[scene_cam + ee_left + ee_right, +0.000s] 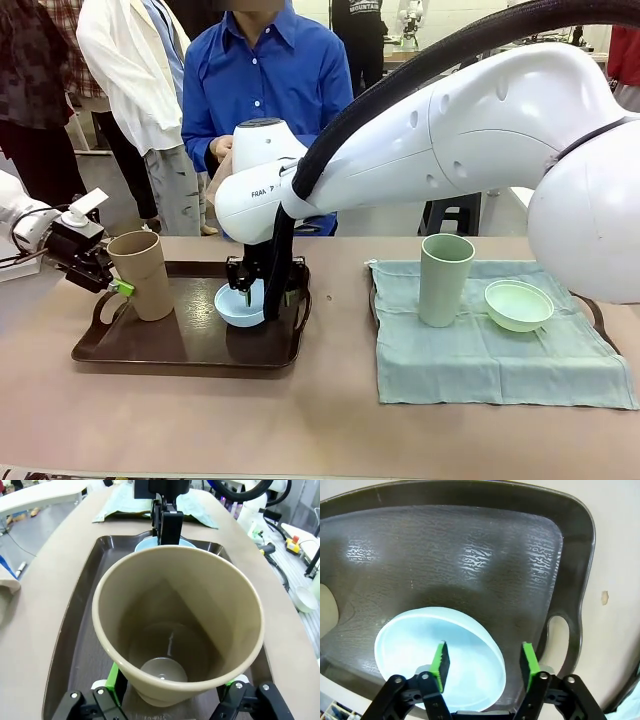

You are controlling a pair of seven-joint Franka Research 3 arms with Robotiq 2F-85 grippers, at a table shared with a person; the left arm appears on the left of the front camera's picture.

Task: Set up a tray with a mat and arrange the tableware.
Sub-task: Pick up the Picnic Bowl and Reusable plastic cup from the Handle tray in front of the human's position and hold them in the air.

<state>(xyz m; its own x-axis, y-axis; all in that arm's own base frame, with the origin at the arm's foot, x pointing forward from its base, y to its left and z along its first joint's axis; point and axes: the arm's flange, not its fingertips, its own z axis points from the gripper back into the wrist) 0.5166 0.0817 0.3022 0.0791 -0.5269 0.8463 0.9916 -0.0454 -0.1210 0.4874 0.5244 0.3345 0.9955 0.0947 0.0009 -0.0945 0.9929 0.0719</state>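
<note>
Two risks: the left claw (pixel 120 288), clamped low on the tan cup (pixel 142 275), may tip it. The right claw (pixel 484 660), fingers apart astride the light blue bowl (pixel 420 650)'s rim, may flip it.

Blue bowl (pixel 235 312) seemingly half hidden.

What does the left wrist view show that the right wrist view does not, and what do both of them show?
Left wrist view: the tan cup, gripped low on its wall by the left hand, and the green mat beyond the dark tray.
Right wrist view: the right hand from close by, jaws apart, one finger inside the light blue bowl and one outside its rim; also the tray's handle opening.
Both: the dark tray, the light blue bowl on it, and the right hand over that bowl.
</note>
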